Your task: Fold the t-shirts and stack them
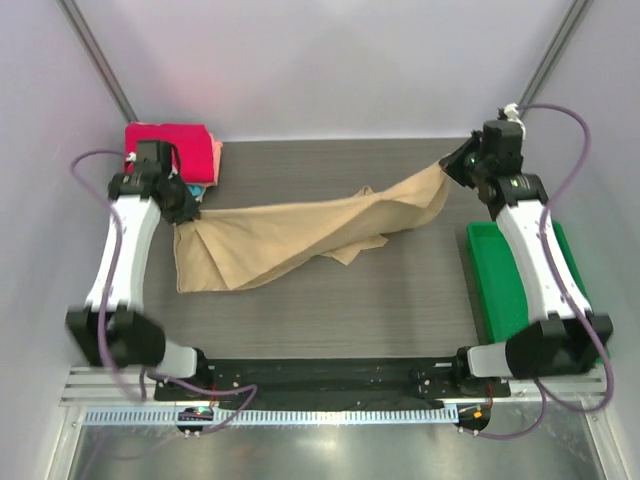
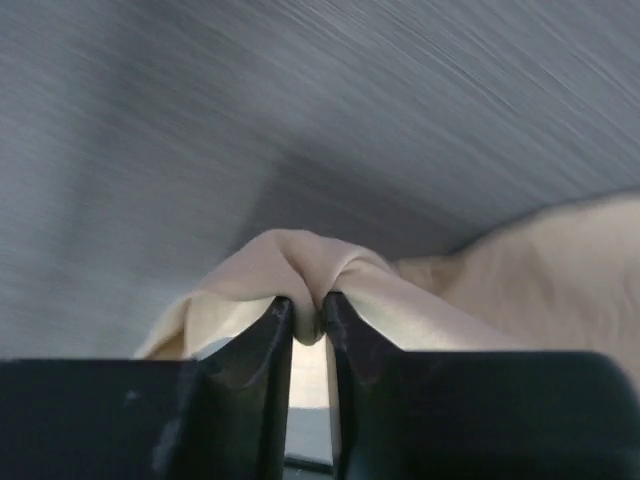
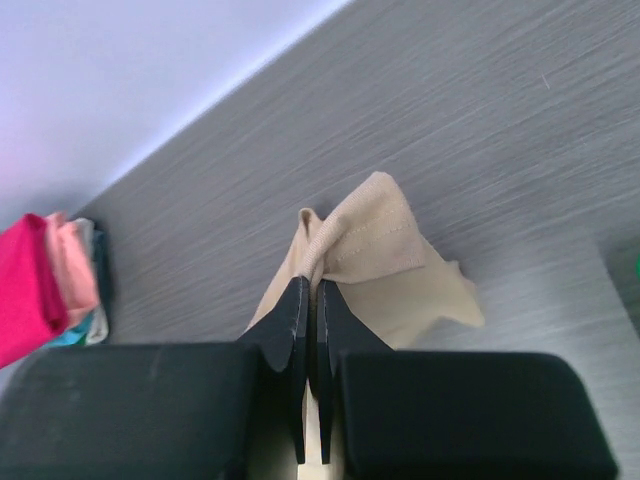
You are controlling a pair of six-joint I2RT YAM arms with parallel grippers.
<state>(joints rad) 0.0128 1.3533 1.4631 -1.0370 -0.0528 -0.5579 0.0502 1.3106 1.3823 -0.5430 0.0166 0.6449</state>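
Observation:
A tan t-shirt [image 1: 290, 230] stretches across the table between the two arms, unfolded and creased. My left gripper [image 1: 183, 212] is shut on its left end, where a bunch of tan cloth [image 2: 305, 270] is pinched between the black fingers [image 2: 262, 345]. My right gripper [image 1: 452, 165] is shut on the t-shirt's right end, its hemmed edge [image 3: 355, 235] held at the fingertips [image 3: 295, 310]. A stack of folded t-shirts [image 1: 178, 145], pink-red on top with salmon and teal below, sits at the back left, also seen in the right wrist view as folded t-shirts [image 3: 45, 285].
A green plastic tray [image 1: 505, 285] lies along the table's right side under the right arm. Grey walls close in the back and sides. The dark wood-grain tabletop [image 1: 330, 310] shows in front of the tan t-shirt.

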